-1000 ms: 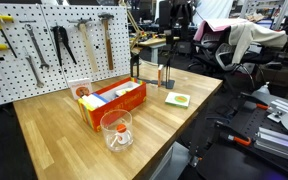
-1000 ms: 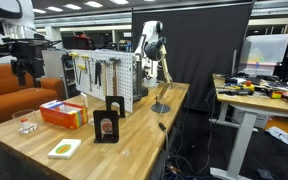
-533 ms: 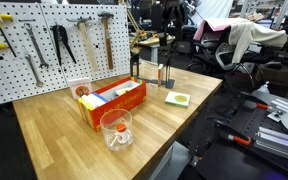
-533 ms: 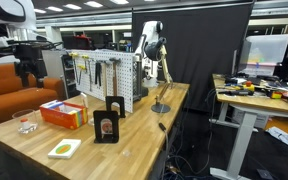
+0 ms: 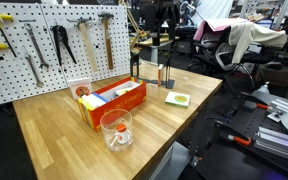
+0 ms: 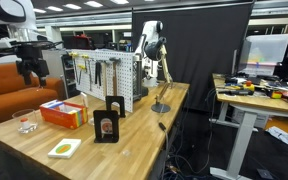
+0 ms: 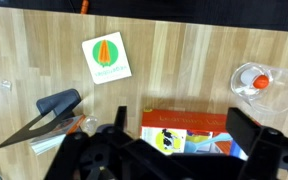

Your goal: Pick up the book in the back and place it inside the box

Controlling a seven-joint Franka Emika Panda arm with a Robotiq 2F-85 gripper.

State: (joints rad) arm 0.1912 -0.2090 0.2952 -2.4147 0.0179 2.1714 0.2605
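Your gripper (image 6: 29, 76), spread wide and empty, hangs above the box (image 6: 64, 114); the book (image 5: 80, 92) stands upright at its far-left end.

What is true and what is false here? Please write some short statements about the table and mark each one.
1. The cup stands on the table near the box. True.
2. The book lies inside the box. False: it stands upright behind the box.
3. The jaws hold the pad. False: they are open and empty, and the pad lies flat on the table.
4. Tools hang on the pegboard. True.
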